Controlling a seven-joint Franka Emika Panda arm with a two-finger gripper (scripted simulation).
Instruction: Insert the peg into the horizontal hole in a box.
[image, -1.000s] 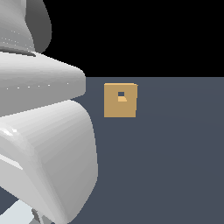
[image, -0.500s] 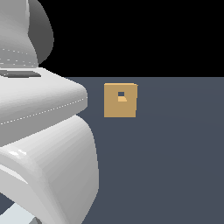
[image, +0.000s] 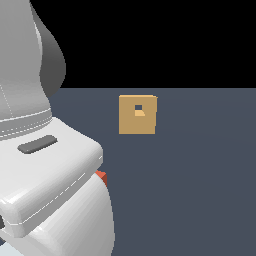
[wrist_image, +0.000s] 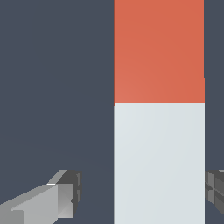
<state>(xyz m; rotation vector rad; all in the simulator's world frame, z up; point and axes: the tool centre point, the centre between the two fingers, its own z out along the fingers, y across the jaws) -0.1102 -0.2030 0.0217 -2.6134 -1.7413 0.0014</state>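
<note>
A flat slate-blue floor (image: 200, 190) runs back to a black background. On it lies the peg (wrist_image: 159, 144), red-orange end and pale grey body, off-centre between the fingers (wrist_image: 57, 197) of the gripper (wrist_image: 142, 197), close by the right one; the jaws stand spread, with a clear gap to the peg on one side at least. In the exterior view only a red corner shows beside the bulky white arm (image: 45, 190) filling that view's left. The tan box (image: 137, 115) sits well apart, its hole (image: 138, 107) facing the camera.
</note>
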